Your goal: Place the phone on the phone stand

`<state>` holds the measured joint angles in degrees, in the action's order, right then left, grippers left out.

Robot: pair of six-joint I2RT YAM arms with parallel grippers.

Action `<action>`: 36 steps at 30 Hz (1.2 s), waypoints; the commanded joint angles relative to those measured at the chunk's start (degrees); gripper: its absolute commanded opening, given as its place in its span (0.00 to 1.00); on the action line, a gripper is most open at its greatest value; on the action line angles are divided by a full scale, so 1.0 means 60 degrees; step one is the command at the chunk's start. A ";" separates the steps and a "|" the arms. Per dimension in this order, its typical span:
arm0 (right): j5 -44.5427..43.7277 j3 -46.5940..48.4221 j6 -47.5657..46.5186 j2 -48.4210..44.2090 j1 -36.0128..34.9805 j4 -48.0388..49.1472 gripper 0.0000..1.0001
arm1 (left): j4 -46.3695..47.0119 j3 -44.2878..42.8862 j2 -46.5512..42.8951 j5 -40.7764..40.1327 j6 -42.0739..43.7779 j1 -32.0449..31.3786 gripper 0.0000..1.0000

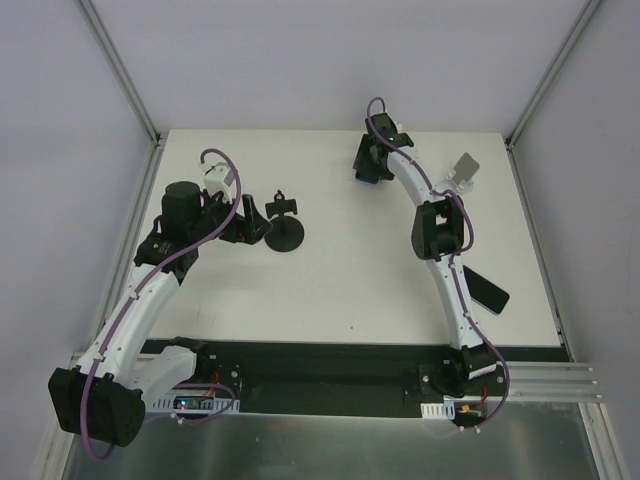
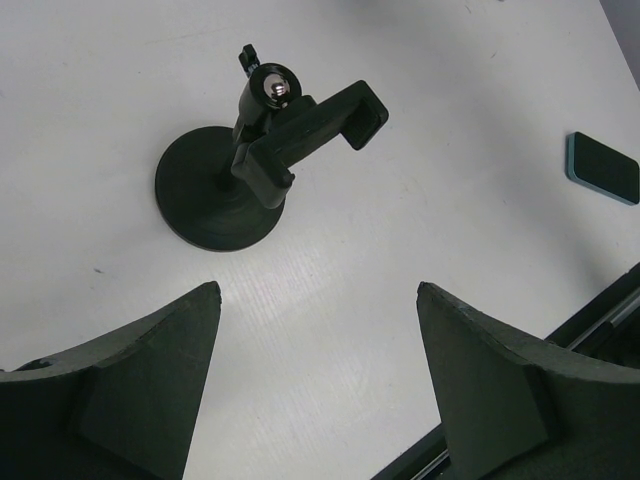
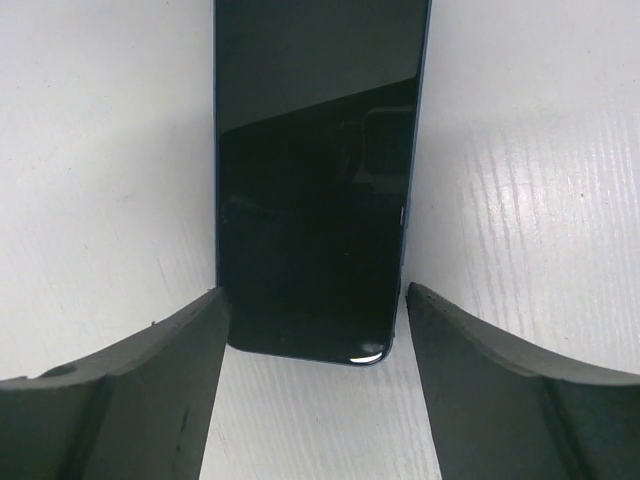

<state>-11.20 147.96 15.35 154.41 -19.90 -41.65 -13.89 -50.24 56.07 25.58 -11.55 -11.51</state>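
Observation:
The phone (image 3: 310, 200) is black with a dark blue rim and lies flat on the white table. My right gripper (image 3: 312, 290) is open, and its fingertips flank the phone's near end, close to both long edges. In the top view this gripper (image 1: 368, 168) is at the far middle and hides the phone. The phone stand (image 1: 285, 228), black with a round disc base and an upright clamp arm, stands left of centre. My left gripper (image 1: 250, 222) is open and empty just left of it. In the left wrist view the stand (image 2: 235, 175) is ahead of the gripper (image 2: 318, 285).
A second, longer black phone (image 1: 487, 290) lies at the right, partly under the right arm; it also shows in the left wrist view (image 2: 604, 167). A small silver folded-metal stand (image 1: 463, 172) is at the far right. A black strip (image 1: 330, 358) runs along the table's near edge.

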 commanded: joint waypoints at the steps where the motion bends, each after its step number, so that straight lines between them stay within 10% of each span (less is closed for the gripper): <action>1: 0.0197 0.0331 0.0268 0.0076 0.0079 -0.0470 0.73 | 0.0425 -0.0094 0.0015 0.0321 -0.0140 0.0116 0.78; 19: -0.0155 -0.3122 -0.0523 -0.2308 -0.0052 -0.0575 0.57 | 0.0455 -0.0064 0.0044 0.0336 -0.0096 0.0160 0.78; 27: 0.1103 -0.6113 -0.0699 -0.4259 -0.0082 0.2998 0.71 | 0.0440 -0.0006 -0.0248 0.0043 -0.0008 0.0160 0.78; 36: 0.3257 -0.7176 -0.0377 -0.4702 -0.0184 0.7644 0.64 | 0.0440 -0.0020 -0.0468 0.0042 0.0006 0.0160 0.78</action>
<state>0.69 100.88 11.86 128.05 -20.45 -11.77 -13.52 -50.19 54.78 26.28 -11.55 -11.14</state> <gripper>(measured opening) 0.662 0.778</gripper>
